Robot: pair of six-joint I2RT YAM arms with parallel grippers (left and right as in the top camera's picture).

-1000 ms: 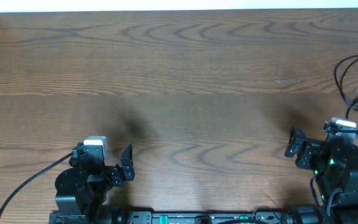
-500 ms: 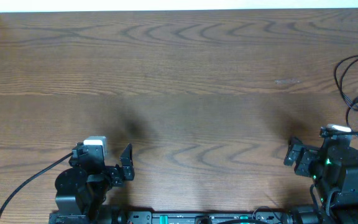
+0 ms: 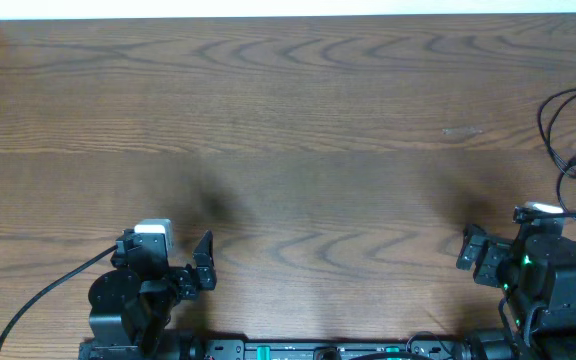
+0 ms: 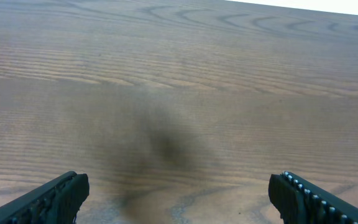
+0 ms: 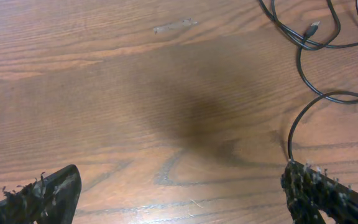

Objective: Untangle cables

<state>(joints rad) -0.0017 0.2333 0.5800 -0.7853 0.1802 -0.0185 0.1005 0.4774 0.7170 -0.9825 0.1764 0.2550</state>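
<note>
Both end effectors, left (image 4: pixel 178 186) and right (image 5: pixel 179 177), gape apart, empty. The black cables (image 5: pixel 307 42) lie loose at the bench's (image 3: pixel 288 120) right edge. They look light and limp, so I'd pinch near the plug (image 5: pixel 314 27).

soft, even light from above, no real glare on the wooden table (image 3: pixel 298 110). fuzzy dark shadow blobs sit mid-frame in both wrist views. left wrist view looks a bit soft, while the cables (image 5: pixel 314 27) in the right wrist view come out crisp.
</note>
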